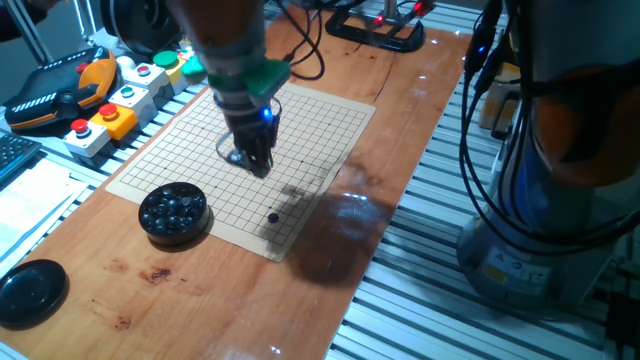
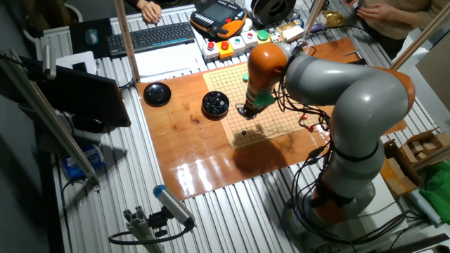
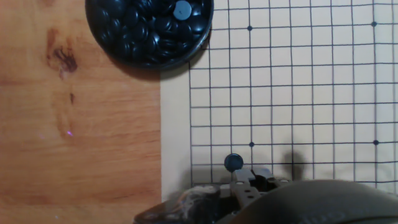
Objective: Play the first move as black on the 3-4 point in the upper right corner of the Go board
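At the far left of one fixed view a black lid (image 1: 30, 292) rests on the desk (image 1: 180, 300), and right of it stands the bowl of black stones (image 1: 173, 212), at the near-left edge of the Go board (image 1: 320, 120). Right again, mid-board, the pincer (image 1: 259, 163) hangs low over the grid with nothing visible between its fingers; whether it is released or clenched I cannot tell. The black stone (image 1: 273, 217) lies alone on the board toward its near corner, below and right of the pincer. In the hand view it sits on a grid crossing (image 3: 233, 162) one line left of and one line below a star dot. To finish well, I judge the arm should lift straight up without brushing the stone, then verify that it sits centred on its crossing.
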Motion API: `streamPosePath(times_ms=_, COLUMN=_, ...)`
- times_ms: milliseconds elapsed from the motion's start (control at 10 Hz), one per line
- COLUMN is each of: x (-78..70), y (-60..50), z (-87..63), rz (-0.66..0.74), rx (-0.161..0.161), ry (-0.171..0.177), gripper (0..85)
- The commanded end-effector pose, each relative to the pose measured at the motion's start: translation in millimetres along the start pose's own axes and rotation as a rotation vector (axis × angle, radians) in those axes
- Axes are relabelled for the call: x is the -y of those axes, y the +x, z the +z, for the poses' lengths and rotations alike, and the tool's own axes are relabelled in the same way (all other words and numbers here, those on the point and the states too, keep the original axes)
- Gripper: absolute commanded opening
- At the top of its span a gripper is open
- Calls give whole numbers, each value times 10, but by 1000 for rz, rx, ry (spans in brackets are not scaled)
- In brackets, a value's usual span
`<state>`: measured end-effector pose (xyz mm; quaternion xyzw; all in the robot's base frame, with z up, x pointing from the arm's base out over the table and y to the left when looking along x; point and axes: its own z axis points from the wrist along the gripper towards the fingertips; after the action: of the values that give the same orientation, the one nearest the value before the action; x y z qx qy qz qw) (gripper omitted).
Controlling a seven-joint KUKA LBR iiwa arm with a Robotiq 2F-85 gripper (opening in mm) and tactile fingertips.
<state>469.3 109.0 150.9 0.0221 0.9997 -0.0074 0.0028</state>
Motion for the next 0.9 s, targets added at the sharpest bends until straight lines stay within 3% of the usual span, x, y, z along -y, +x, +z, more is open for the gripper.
streamPosePath(times_ms=0, x=23, y=-107, z=-88, rz=21, rx=9, ry=0, gripper=7)
streamPosePath(times_ms=300, x=22, y=-297, z=-274, rz=62, rx=34, ry=22, gripper=7)
streamPosePath(times_ms=800, x=126, y=-470, z=-294, rz=75, rx=35, ry=1, gripper=7)
